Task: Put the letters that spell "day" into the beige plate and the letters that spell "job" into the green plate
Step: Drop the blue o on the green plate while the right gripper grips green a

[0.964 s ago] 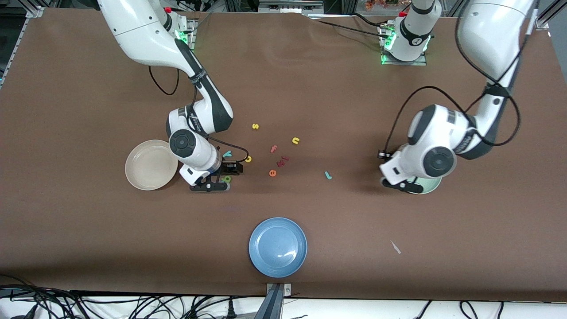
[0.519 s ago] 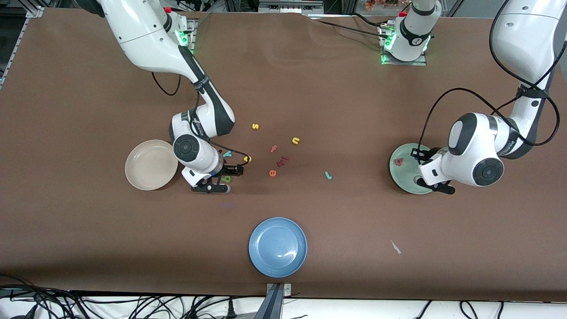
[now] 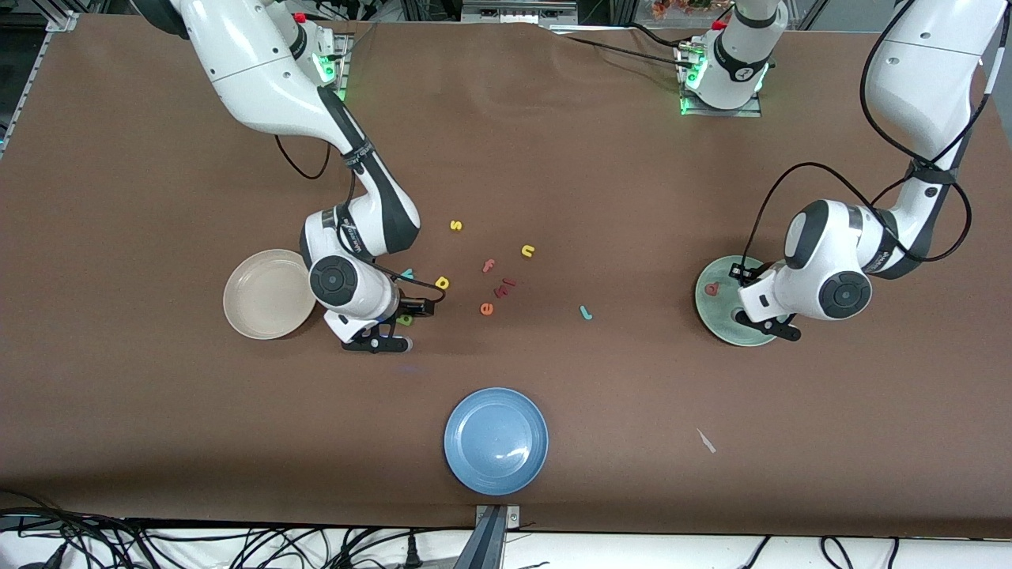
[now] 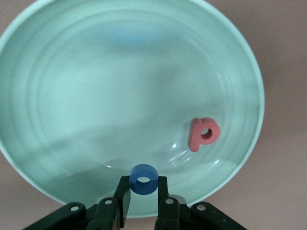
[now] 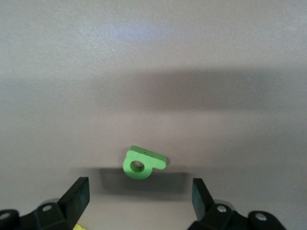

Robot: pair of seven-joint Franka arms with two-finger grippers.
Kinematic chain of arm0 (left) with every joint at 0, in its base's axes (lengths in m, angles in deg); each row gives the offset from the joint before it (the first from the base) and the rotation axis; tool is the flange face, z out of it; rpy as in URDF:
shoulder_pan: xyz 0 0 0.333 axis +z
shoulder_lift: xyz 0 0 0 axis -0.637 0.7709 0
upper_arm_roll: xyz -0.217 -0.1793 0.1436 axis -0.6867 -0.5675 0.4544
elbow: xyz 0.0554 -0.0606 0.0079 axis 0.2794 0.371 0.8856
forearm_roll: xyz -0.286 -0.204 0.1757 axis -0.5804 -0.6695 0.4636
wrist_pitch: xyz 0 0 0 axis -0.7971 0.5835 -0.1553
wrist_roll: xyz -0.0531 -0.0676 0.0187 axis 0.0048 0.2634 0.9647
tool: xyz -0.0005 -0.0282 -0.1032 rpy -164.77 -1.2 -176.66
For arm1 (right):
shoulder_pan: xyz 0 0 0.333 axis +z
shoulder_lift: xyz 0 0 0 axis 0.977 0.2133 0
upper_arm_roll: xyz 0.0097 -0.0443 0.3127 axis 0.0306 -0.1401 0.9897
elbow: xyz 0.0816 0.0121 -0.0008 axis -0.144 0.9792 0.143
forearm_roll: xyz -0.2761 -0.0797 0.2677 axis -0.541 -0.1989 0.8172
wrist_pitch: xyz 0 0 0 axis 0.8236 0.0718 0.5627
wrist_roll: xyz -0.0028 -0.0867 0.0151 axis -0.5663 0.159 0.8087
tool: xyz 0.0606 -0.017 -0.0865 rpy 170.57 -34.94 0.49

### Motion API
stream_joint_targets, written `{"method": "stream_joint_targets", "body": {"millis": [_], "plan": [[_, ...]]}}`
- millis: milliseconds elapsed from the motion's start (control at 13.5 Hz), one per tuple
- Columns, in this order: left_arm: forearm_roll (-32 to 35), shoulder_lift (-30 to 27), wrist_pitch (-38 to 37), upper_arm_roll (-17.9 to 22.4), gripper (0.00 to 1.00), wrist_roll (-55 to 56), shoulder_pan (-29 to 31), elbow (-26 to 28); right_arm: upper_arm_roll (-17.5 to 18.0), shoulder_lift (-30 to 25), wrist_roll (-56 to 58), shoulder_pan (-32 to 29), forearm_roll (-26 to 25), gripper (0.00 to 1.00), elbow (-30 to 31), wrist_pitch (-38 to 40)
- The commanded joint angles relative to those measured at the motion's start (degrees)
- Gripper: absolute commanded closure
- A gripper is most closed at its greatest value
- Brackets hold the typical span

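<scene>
While my left gripper (image 4: pixel 143 203) pinches the blue o (image 4: pixel 143 179) over the green plate (image 4: pixel 57 72), my right gripper (image 5: pixel 139 196) hangs wide open over the green d (image 5: pixel 143 163).

Even overhead light is filling the front view, with soft shadows lying under both arms. Glare is streaking the green plate (image 4: pixel 57 62), and a dark shadow band is crossing the table (image 5: pixel 153 38) above the d (image 5: pixel 142 163).

A brown mat covers the table (image 3: pixel 632 174), with black cables (image 3: pixel 158 545) along its nearer edge.
</scene>
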State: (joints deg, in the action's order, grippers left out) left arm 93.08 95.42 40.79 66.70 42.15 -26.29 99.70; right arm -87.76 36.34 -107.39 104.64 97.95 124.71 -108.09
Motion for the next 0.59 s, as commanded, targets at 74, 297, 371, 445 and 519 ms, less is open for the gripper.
{"method": "stream_joint_targets", "body": {"millis": [74, 297, 371, 445, 519], "plan": [[1.65, -0.36, 0.34, -0.65, 0.18, -1.0, 0.43, 0.38, 0.0, 1.65, -1.35, -0.15, -0.3, 0.11, -2.35, 0.97], [1.65, -1.85, -2.12, -1.09, 0.0, -0.83, -0.01, -1.37, -0.09, 1.73, -1.26, -0.15, -0.38, 0.24, -2.35, 0.97], [1.65, -2.03, -3.52, -1.87, 0.0, -0.56, -0.18, -2.6, -0.17, 1.73, -1.26, -0.15, -0.47, 0.27, -2.44, 0.97], [1.65, -2.21, -5.71, -2.92, 0.0, -0.47, -0.27, -4.52, -0.35, 1.73, -1.26, -0.15, -0.39, 0.27, -2.53, 0.97], [1.57, -2.21, -7.3, -3.72, 0.0, -0.21, -0.36, -6.28, -0.44, 1.82, -1.26, -0.15, -0.38, 0.27, -2.53, 0.97]]}}
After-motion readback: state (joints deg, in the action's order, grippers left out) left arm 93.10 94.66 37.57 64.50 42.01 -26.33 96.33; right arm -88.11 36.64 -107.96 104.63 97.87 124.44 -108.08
